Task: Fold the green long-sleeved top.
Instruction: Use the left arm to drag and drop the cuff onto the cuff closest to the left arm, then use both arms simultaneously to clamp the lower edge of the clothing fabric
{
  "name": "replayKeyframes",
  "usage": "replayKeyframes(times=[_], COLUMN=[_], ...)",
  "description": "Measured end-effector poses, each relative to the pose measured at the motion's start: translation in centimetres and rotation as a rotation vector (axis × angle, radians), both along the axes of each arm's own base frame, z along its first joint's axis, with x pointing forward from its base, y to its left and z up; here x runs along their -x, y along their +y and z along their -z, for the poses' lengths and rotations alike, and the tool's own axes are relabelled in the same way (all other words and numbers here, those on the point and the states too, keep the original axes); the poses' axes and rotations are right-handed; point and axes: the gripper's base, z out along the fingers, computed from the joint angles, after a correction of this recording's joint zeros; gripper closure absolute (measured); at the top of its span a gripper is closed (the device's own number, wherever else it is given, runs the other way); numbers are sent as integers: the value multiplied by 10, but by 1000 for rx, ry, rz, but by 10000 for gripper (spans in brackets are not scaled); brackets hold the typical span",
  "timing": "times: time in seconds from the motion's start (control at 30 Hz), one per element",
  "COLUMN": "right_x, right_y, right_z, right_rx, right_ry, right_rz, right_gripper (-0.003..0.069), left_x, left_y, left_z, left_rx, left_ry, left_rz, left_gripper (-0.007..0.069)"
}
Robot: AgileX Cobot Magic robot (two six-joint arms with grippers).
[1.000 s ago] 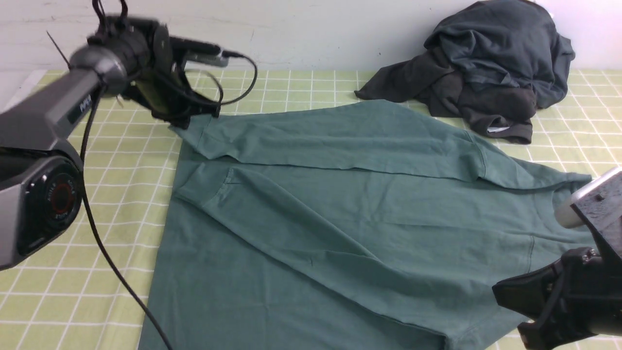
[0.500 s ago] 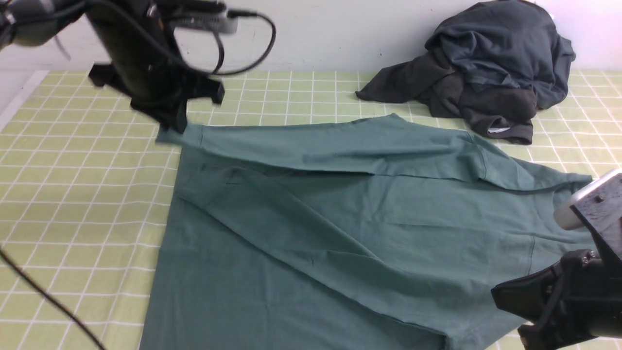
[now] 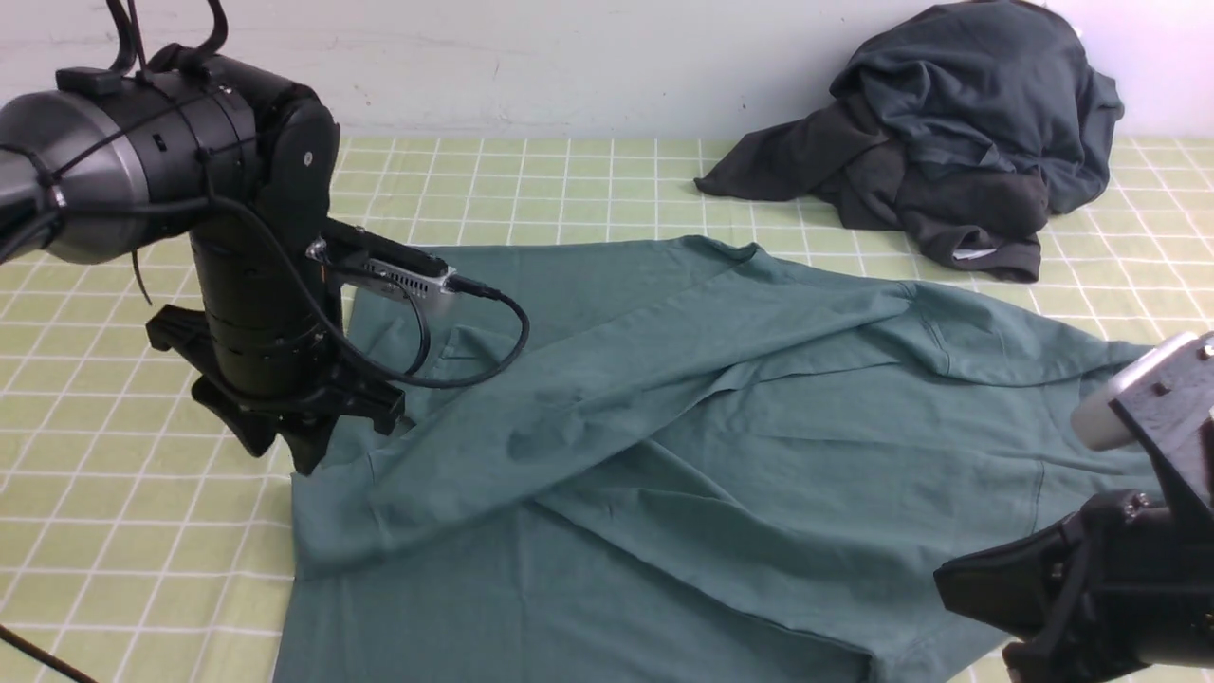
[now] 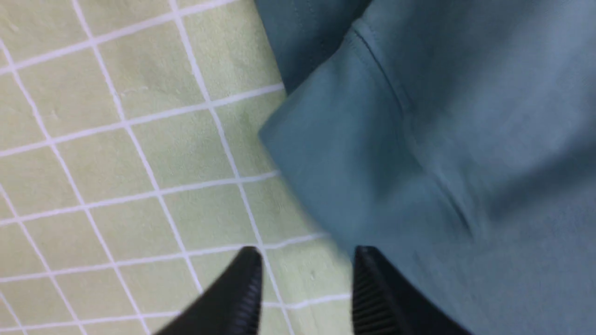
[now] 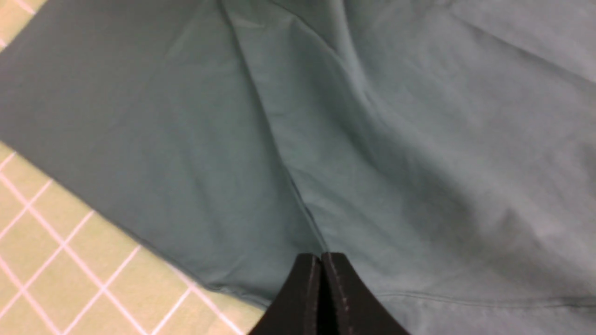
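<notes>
Since a second ago my left gripper (image 4: 305, 265) has swung the far sleeve (image 3: 531, 436) diagonally across the green long-sleeved top (image 3: 759, 474) spread on the checked table (image 3: 114, 531) and opened partway, my right gripper (image 5: 321, 258) sits shut, and I reckon the body folds remain.

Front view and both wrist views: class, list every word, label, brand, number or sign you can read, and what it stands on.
No text is readable in any view.
The white label on the dark garment pile: too small to read.
The green long-sleeved top: no print showing.
The checked tablecloth: grid lines only.
</notes>
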Motion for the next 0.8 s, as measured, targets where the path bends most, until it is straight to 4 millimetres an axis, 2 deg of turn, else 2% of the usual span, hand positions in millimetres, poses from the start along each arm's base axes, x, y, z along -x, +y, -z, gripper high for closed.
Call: replayKeyframes(times=[0.1,0.17,0.2,0.23,0.27,0.4,0.5,0.63,0.8], right_x=[2,2,2,3,3,4,5,7,16], right_y=[2,3,3,5,5,8,9,11,11], right_z=[-1,-1,-1,-2,-2,-4,-5,-6,-13], right_rx=[-9,-14,-14,-22,-26,-49,-60,-75,-89], right_ry=[-3,-15,-17,-21,-25,-37,-39,-34,-56], right_rz=[-34,-61,-63,-77,-85,-120,-135,-154,-201], right_gripper=[673,673,673,673,673,673,673,673,673], left_x=[32,66,69,95,104,142,153,157,153], left_y=[-13,-23,-23,-28,-31,-38,-37,-35,-38], left_z=[2,10,11,23,26,58,73,89,82], left_rx=[22,22,20,19,24,28,29,28,39], left_ry=[41,106,111,153,148,172,181,166,108], left_rz=[90,240,258,400,480,844,936,979,876], left_gripper=[235,203,201,194,194,194,197,284,551])
